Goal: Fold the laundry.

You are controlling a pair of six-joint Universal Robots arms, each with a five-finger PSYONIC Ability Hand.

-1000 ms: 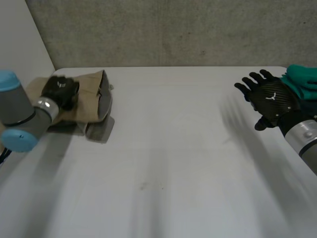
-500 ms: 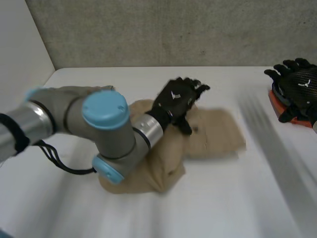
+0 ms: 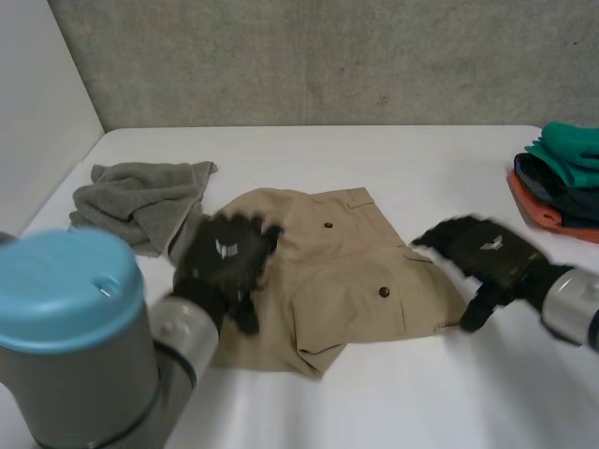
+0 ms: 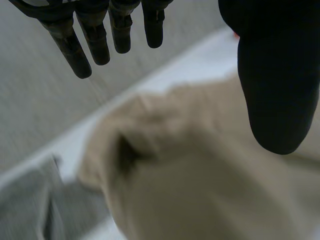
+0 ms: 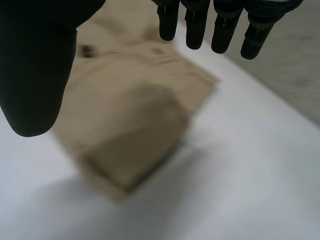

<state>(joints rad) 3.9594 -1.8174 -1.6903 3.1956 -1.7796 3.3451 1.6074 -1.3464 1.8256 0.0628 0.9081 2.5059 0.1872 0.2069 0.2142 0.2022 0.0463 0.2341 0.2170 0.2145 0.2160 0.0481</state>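
the tan shorts (image 3: 328, 271) had been brought to the middle of the tabletop (image 3: 421, 168) and spread; the left hand (image 3: 225, 267) and right hand (image 3: 482, 253) were held straight-fingered at opposite sides, nothing gripped, so folding could be begun.

Both hands are smeared in the head view. The left hand (image 3: 225, 262) covers part of the tan shorts' (image 3: 337, 262) near-left edge, and the right hand (image 3: 482, 253) is a smudge by their right corner. Can't tell if either one touches the cloth. The stack of folded clothes (image 3: 562, 178) and the left arm (image 3: 75, 337) run out of frame. In the left wrist view the grey towel (image 4: 25, 210) is cut off too, and the shorts' folds are mush.
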